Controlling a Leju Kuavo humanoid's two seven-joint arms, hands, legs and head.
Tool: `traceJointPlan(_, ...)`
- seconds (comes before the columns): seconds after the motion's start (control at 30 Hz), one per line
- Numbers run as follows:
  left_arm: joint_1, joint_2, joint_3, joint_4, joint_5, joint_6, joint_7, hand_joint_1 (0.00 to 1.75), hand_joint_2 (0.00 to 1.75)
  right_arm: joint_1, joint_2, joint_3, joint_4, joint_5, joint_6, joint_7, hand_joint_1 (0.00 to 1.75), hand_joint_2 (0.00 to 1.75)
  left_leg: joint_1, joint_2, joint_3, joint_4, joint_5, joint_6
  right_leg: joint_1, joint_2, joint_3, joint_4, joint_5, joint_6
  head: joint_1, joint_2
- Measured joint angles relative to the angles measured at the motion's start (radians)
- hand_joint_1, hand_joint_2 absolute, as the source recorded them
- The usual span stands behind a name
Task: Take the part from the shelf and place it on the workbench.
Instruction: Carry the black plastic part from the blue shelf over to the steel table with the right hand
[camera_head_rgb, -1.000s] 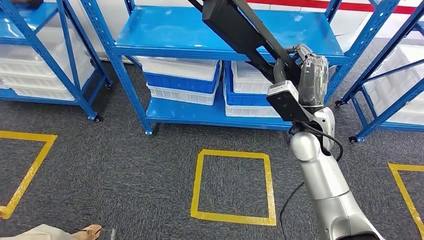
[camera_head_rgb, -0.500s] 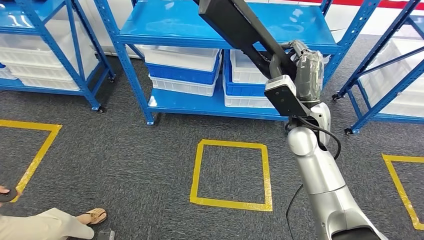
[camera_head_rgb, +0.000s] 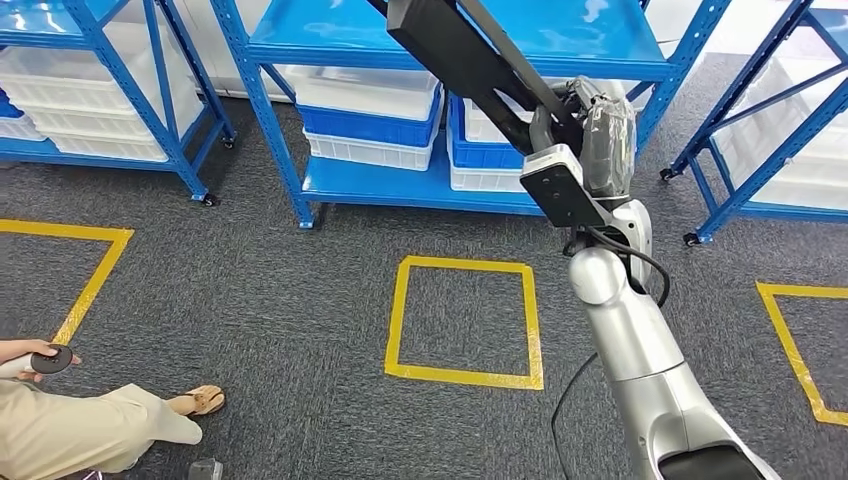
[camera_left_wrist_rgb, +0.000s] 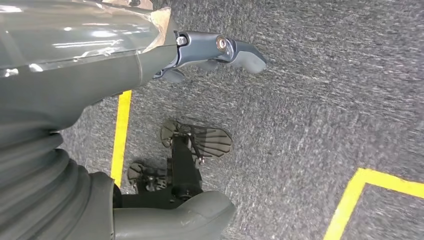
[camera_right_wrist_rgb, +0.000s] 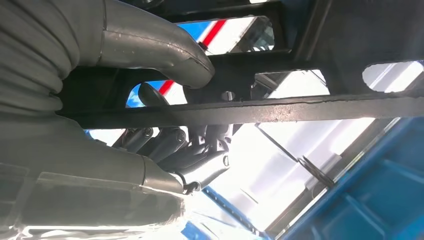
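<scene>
- My right arm (camera_head_rgb: 640, 350) comes in from the lower right of the head view, silver, raised forward and up, with a black cable looping at the wrist.
- My right hand (camera_head_rgb: 590, 130) is wrapped round the part (camera_head_rgb: 470, 60); in the right wrist view the thumb (camera_right_wrist_rgb: 165, 45) lies over one side of the black bar and the fingers (camera_right_wrist_rgb: 175, 147) curl in on the other.
- My left hand (camera_left_wrist_rgb: 200, 55) hangs over the floor, fingers loosely bent and apart, holding nothing.
</scene>
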Motion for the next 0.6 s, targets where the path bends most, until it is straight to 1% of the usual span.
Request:
traceJointPlan(0.03, 0.001, 0.0, 0.0, 0.0, 0.002, 0.0, -0.001, 0.0, 1.75, 0.0, 0.003, 0.001, 0.0, 0.0, 0.0, 0.0, 1.75, 1.75, -0.001, -0.001, -0.002, -0.003, 0.011, -0.005, 0.002, 0.002, -0.007, -0.004, 0.004, -0.007, -0.001, 0.0)
traceJointPlan(0.07, 0.003, 0.0, 0.0, 0.0, 0.003, 0.0, -0.002, 0.0, 1.75, -0.001, 0.006, 0.002, 0.001, -0.001, 0.0, 0.0, 1.75, 1.75, 0.001, -0.002, -0.006, -0.004, 0.013, -0.011, -0.004, 0.001, -0.014, -0.002, 0.012, -0.014, 0.0, 0.0)
traceJointPlan(0.1, 0.005, 0.0, 0.001, 0.0, 0.003, 0.0, -0.002, 0.0, 1.75, -0.001, 0.01, 0.003, 0.002, -0.001, 0.0, 0.0, 1.75, 1.75, 0.002, -0.003, -0.013, 0.007, -0.004, -0.016, -0.009, 0.001, -0.022, -0.001, 0.02, -0.024, -0.002, 0.0)
traceJointPlan(0.13, 0.006, 0.0, 0.001, 0.0, 0.003, 0.0, -0.003, 0.0, 1.75, -0.001, 0.014, 0.004, 0.002, -0.001, 0.0, 0.0, 1.75, 1.75, 0.004, -0.005, -0.025, 0.038, -0.04, -0.021, -0.014, -0.001, -0.031, -0.001, 0.031, -0.038, -0.004, 0.0)
traceJointPlan(0.17, 0.008, 0.0, 0.001, 0.0, 0.003, 0.0, -0.003, 0.0, 1.75, -0.003, 0.018, 0.005, 0.003, -0.001, 0.0, 0.0, 1.75, 1.75, 0.007, -0.005, -0.04, 0.089, -0.092, -0.026, -0.016, -0.002, -0.04, 0.0, 0.042, -0.049, -0.005, 0.0)
traceJointPlan(0.2, 0.008, 0.0, 0.001, 0.0, 0.003, 0.0, -0.003, 0.0, 1.75, -0.003, 0.021, 0.006, 0.003, -0.001, 0.0, 0.0, 1.75, 1.75, 0.008, -0.006, -0.055, 0.154, -0.145, -0.03, -0.012, -0.003, -0.052, 0.001, 0.052, -0.058, -0.007, 0.0)
traceJointPlan(0.23, 0.009, 0.0, 0.001, 0.001, 0.003, 0.0, -0.004, 0.0, 1.75, -0.004, 0.023, 0.006, 0.003, -0.001, 0.0, 0.0, 1.75, 1.75, 0.009, -0.006, -0.068, 0.223, -0.186, -0.034, -0.009, -0.003, -0.065, 0.002, 0.062, -0.063, -0.007, 0.0)
traceJointPlan(0.27, 0.009, 0.0, 0.001, 0.001, 0.003, 0.0, -0.004, 0.0, 1.75, -0.004, 0.025, 0.007, 0.004, -0.001, 0.0, 0.0, 1.75, 1.75, 0.011, -0.006, -0.072, 0.273, -0.203, -0.037, -0.007, -0.003, -0.078, 0.003, 0.072, -0.065, -0.008, 0.0)
traceJointPlan(0.3, 0.009, 0.0, 0.001, 0.001, 0.003, 0.0, -0.004, 0.0, 1.75, -0.004, 0.027, 0.008, 0.005, -0.001, 0.0, 0.0, 1.75, 1.75, 0.012, -0.006, -0.061, 0.294, -0.197, -0.038, -0.005, -0.003, -0.092, 0.005, 0.082, -0.064, -0.008, 0.0)
traceJointPlan(0.33, 0.009, 0.0, 0.001, 0.001, 0.003, 0.0, -0.004, 0.0, 1.75, -0.004, 0.028, 0.009, 0.006, -0.001, 0.0, 0.0, 1.75, 1.75, 0.013, -0.006, -0.034, 0.282, -0.177, -0.036, -0.003, -0.003, -0.105, 0.007, 0.09, -0.063, -0.008, 0.0)
traceJointPlan(0.37, 0.009, 0.0, 0.001, 0.001, 0.003, 0.0, -0.004, 0.0, 1.75, -0.004, 0.029, 0.009, 0.006, -0.001, 0.0, 0.0, 1.75, 1.75, 0.013, -0.006, 0.009, 0.237, -0.152, -0.032, -0.002, -0.002, -0.116, 0.01, 0.098, -0.061, -0.008, 0.0)
traceJointPlan(0.4, 0.008, 0.0, 0.001, 0.001, 0.003, 0.0, -0.004, 0.0, 1.75, -0.004, 0.029, 0.01, 0.006, -0.001, 0.0, 0.0, 1.75, 1.75, 0.012, -0.007, 0.061, 0.171, -0.143, -0.024, 0.0, -0.002, -0.125, 0.011, 0.105, -0.058, -0.008, 0.0)
traceJointPlan(0.43, 0.008, 0.001, 0.001, 0.0, 0.003, 0.0, -0.004, 0.0, 1.75, -0.005, 0.029, 0.01, 0.006, -0.001, 0.0, 0.0, 1.75, 1.75, 0.01, -0.009, 0.108, 0.103, -0.145, -0.017, 0.002, -0.002, -0.131, 0.012, 0.111, -0.054, -0.007, 0.0)
traceJointPlan(0.47, 0.007, 0.002, 0.001, 0.0, 0.003, 0.0, -0.005, 0.0, 1.75, -0.007, 0.029, 0.01, 0.006, -0.001, 0.0, 0.0, 1.75, 1.75, 0.006, -0.01, 0.141, 0.051, -0.153, -0.01, 0.001, -0.002, -0.136, 0.012, 0.118, -0.046, -0.006, 0.0)
traceJointPlan(0.5, 0.007, 0.002, 0.001, 0.0, 0.004, 0.0, -0.006, 0.0, 1.75, -0.008, 0.03, 0.011, 0.006, -0.001, 0.0, 0.0, 1.75, 1.75, 0.002, -0.011, 0.158, 0.02, -0.162, -0.004, -0.001, -0.003, -0.139, 0.011, 0.126, -0.038, -0.006, 0.0)
traceJointPlan(0.53, 0.007, 0.002, 0.001, 0.0, 0.004, 0.0, -0.007, 0.0, 1.75, -0.009, 0.03, 0.012, 0.006, -0.001, 0.0, 0.0, 1.75, 1.75, -0.002, -0.011, 0.162, 0.005, -0.158, 0.001, -0.003, -0.004, -0.141, 0.008, 0.134, -0.03, -0.006, 0.0)
traceJointPlan(0.57, 0.008, 0.001, 0.001, 0.0, 0.005, 0.0, -0.009, 0.0, 1.75, -0.009, 0.03, 0.013, 0.006, -0.001, 0.0, 0.0, 1.75, 1.75, -0.001, -0.009, 0.162, -0.006, -0.149, 0.008, -0.004, -0.004, -0.144, 0.007, 0.139, -0.023, -0.006, 0.0)
traceJointPlan(0.6, 0.008, -0.001, 0.001, 0.0, 0.007, -0.001, -0.012, 0.0, 1.75, -0.009, 0.03, 0.014, 0.006, -0.001, 0.0, 0.0, 1.75, 1.75, 0.0, -0.006, 0.16, -0.017, -0.135, 0.015, -0.003, -0.004, -0.149, 0.011, 0.134, -0.02, -0.005, 0.0)
